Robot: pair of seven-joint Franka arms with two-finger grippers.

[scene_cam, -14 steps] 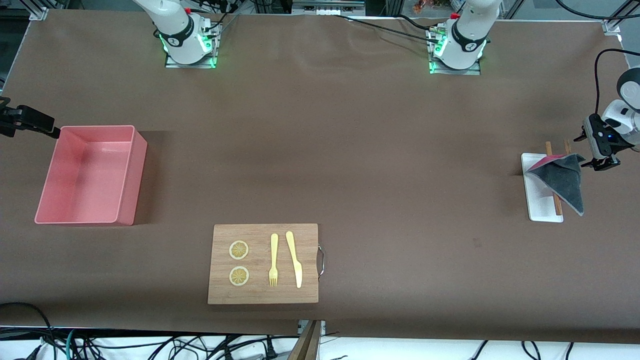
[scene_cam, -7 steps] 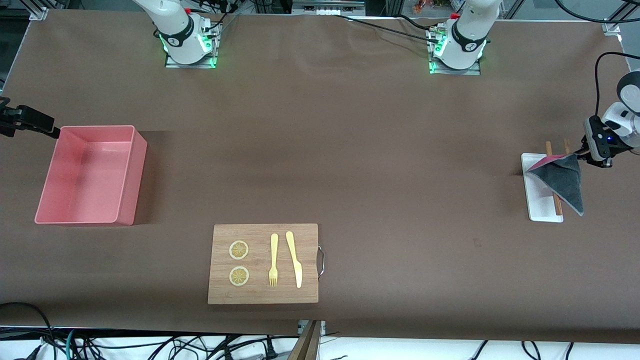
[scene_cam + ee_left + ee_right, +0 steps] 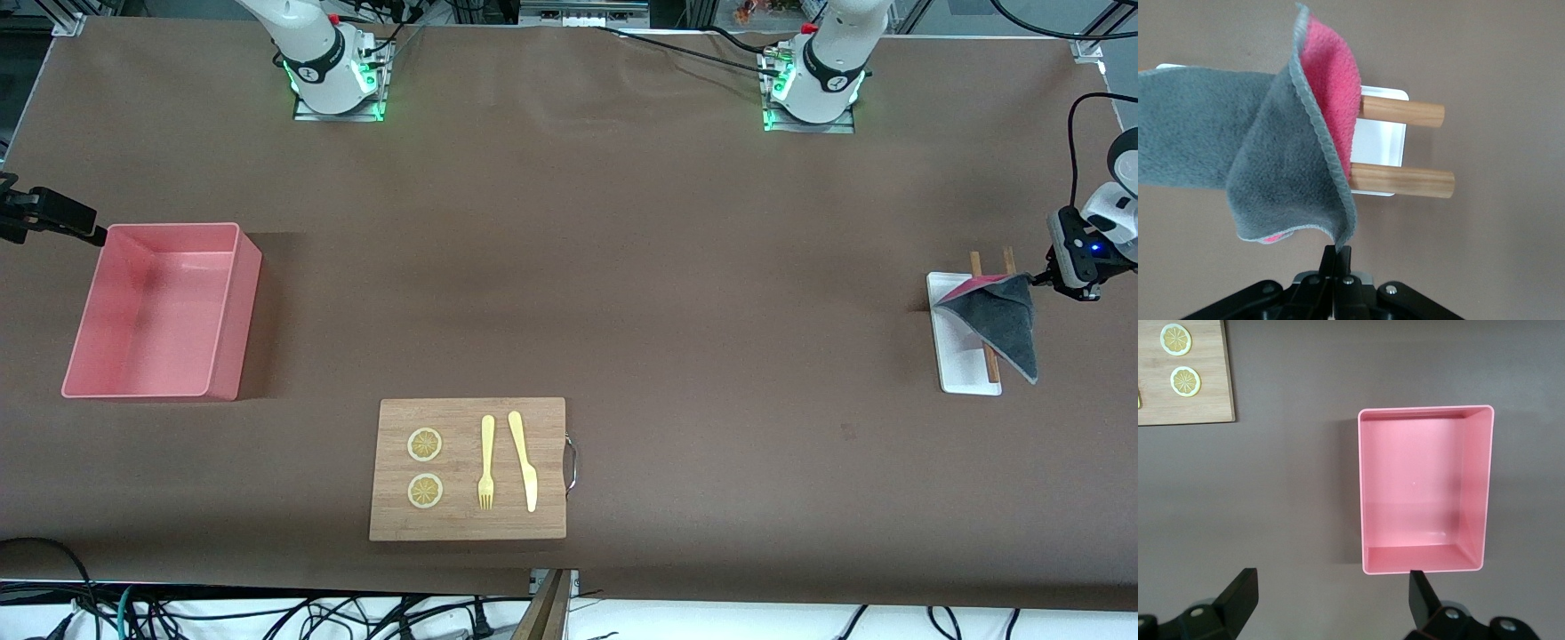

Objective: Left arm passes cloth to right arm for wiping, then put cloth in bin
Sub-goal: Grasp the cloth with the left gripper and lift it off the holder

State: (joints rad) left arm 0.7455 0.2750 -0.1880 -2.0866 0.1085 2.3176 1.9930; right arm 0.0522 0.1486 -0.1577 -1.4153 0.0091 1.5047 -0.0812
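Over the white tray (image 3: 956,373), at the left arm's end of the table, the left gripper (image 3: 1336,257) was clamped on a corner of the cloth (image 3: 1000,316), which draped down onto the tray. The right gripper (image 3: 1328,587) waited spread over the bin (image 3: 151,311), well apart.

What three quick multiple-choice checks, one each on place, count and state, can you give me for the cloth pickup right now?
1. Where does the cloth lie?
A. in the pink bin
B. draped over the white tray and two wooden sticks
C. on the wooden board

2. How many lemon slices are on the wooden board?
A. one
B. two
C. four

3. What is the left gripper doing?
A. shut on a corner of the cloth
B. open over the bin
C. holding the fork

Answers: 1 B, cloth covers the white tray and wooden sticks. 2 B, two lemon slices show. 3 A, fingers pinch the cloth's corner; the right gripper hangs open over the bin.
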